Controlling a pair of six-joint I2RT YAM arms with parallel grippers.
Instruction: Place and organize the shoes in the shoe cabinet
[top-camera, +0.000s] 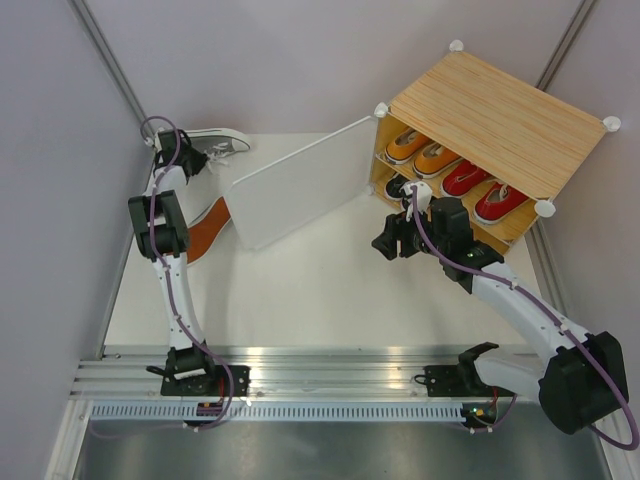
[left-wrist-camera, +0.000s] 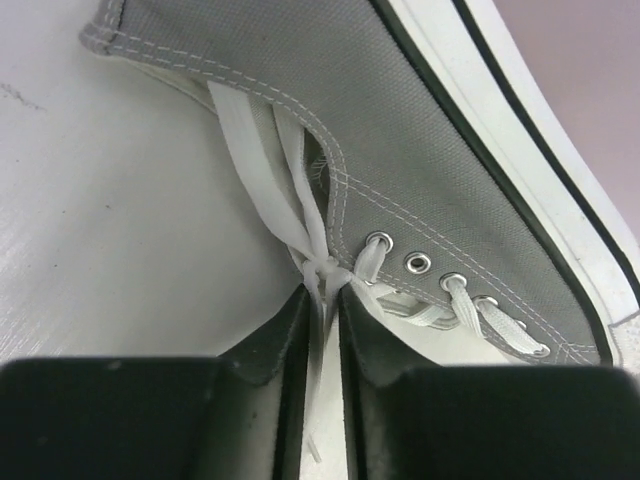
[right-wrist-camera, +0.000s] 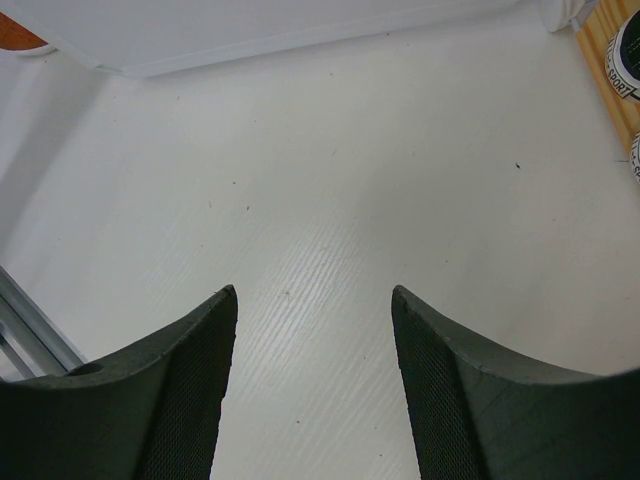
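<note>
A grey shoe (left-wrist-camera: 440, 150) with white laces (left-wrist-camera: 300, 220) lies on its side in the table's far left corner (top-camera: 222, 143). My left gripper (left-wrist-camera: 322, 300) has its jaws drawn close together on the knot of the laces, and a lace end runs down between the fingers (left-wrist-camera: 270, 340). The shoe cabinet (top-camera: 500, 115) stands at the back right with its door (top-camera: 300, 190) swung open. Inside are two orange shoes (top-camera: 420, 150) and two red shoes (top-camera: 482, 190). My right gripper (right-wrist-camera: 313, 292) is open over bare table, just in front of the cabinet (top-camera: 388, 243).
A shoe showing its orange-brown sole (top-camera: 205, 225) lies left of the open door, partly behind it. A dark shoe (right-wrist-camera: 625, 55) sits low in the cabinet's left end. Walls close in on the left and back. A metal rail (top-camera: 330, 365) runs along the near edge.
</note>
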